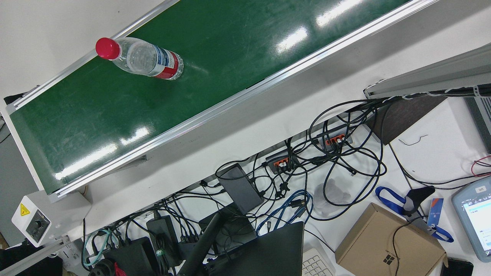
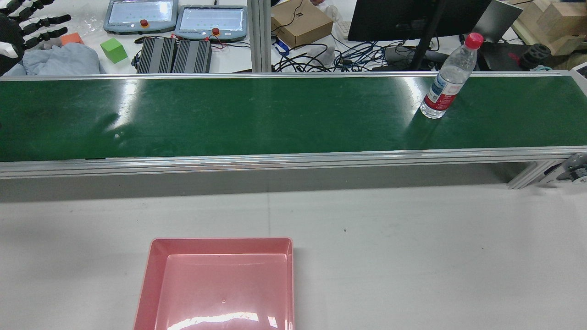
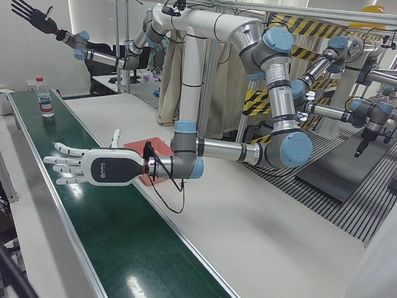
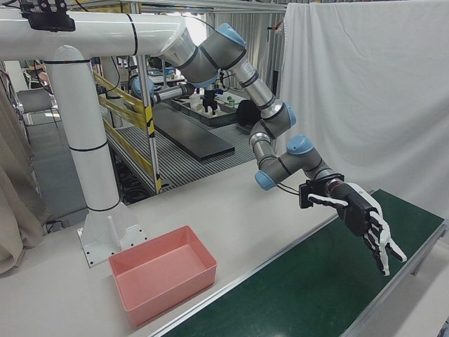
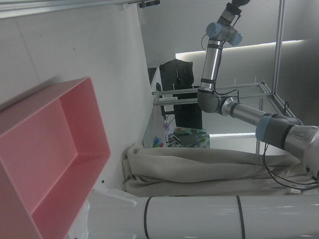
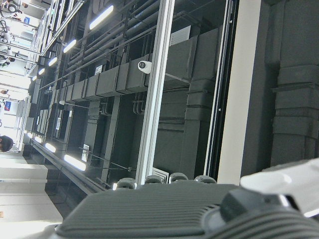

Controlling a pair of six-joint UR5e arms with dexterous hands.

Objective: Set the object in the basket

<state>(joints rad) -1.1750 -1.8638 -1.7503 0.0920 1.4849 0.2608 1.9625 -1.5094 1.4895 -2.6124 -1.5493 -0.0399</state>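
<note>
the left hand (image 3: 93, 169) hovers flat above the green belt (image 2: 257, 114) with its fingers stretched out and fanned apart. it holds nothing and touches nothing. in the left-front view its fingers point across the belt, away from the robot's side. the right-front view shows the same hand (image 4: 361, 225) tilted down a little toward the belt, still clear of it. in the rear view it (image 2: 27, 25) sits at the top left corner, dark fingers splayed.

the right hand (image 3: 31, 15) is raised high in the air, well apart from the left one. its fingers are spread wide too and it grips nothing.

the bottle (image 2: 447, 80) stands upright on the belt, well away from the left hand, toward the robot's right. its long axis runs straight up, with the red cap on top and the base on the belt. it is clear plastic with a red and white label around its lower part. in the left-front view the raised right hand shows above that far stretch of belt where the bottle (image 3: 44, 97) stands, not touching it.

the pink basket (image 2: 146, 275) rests on the desk (image 2: 412, 252), just behind the left hand on the robot's side of the belt rail.
</note>
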